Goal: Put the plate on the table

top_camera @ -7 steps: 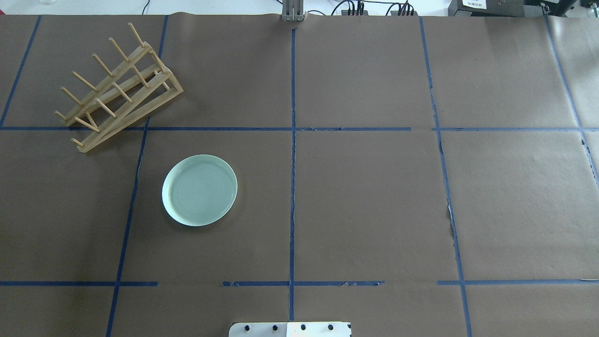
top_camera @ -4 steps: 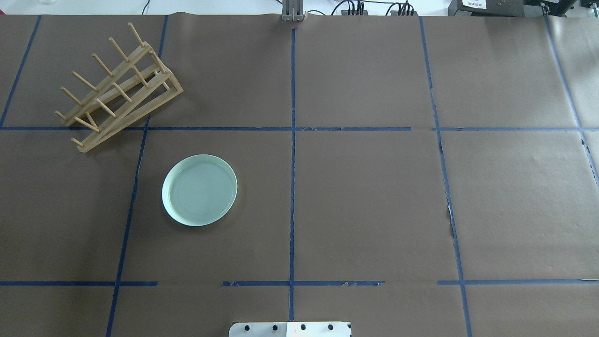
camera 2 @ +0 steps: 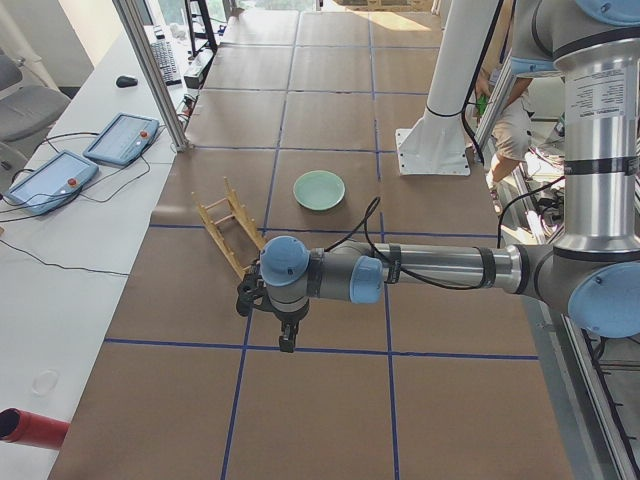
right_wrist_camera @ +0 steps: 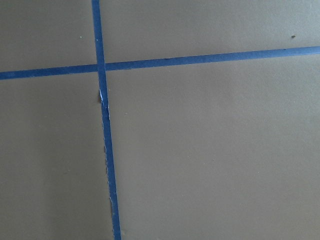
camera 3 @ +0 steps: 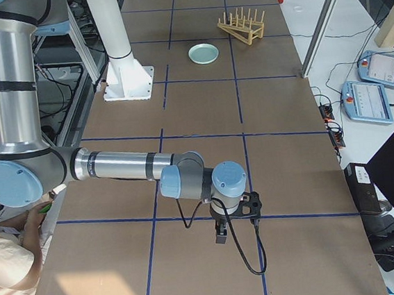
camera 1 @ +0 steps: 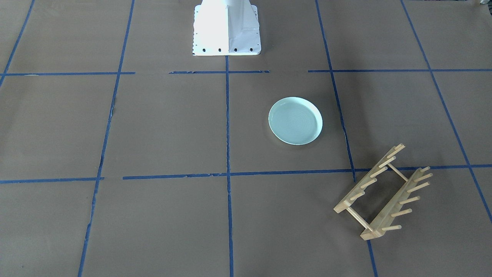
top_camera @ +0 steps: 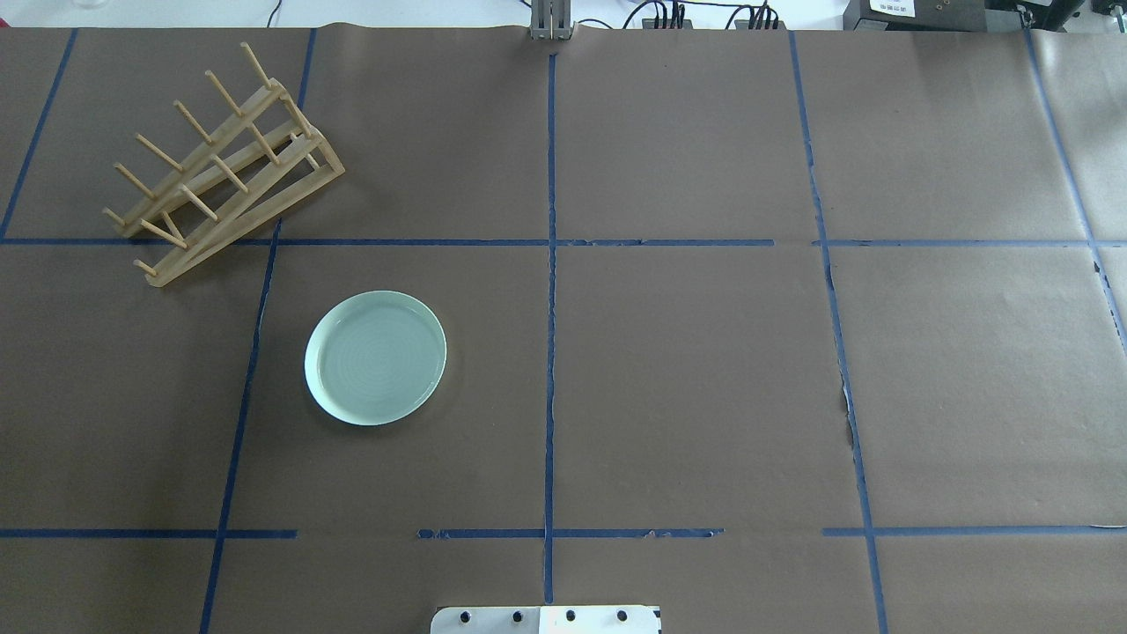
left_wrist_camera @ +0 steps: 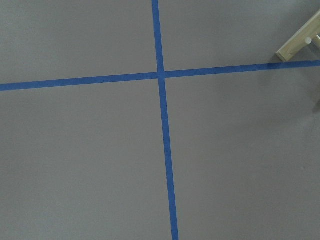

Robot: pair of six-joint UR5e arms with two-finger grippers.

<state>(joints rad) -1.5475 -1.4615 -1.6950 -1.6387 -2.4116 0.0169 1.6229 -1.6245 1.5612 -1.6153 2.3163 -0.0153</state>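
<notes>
UR5e pair: left arm [camera 2: 440,268], right arm [camera 3: 115,166], silver tubes w/ pale-blue joint caps, printed labels, black cables looping to black left tool [camera 2: 287,343], right tool [camera 3: 221,237]. White base [camera 1: 226,29], dark bolt holes.

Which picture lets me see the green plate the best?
The overhead exterior view: the plate is largest there, seen from above, flat on the table, rings and rim clear. The front-facing view shows it whole too, a bit smaller. Both side views show it small and far off. The wrist cameras miss it.
</notes>
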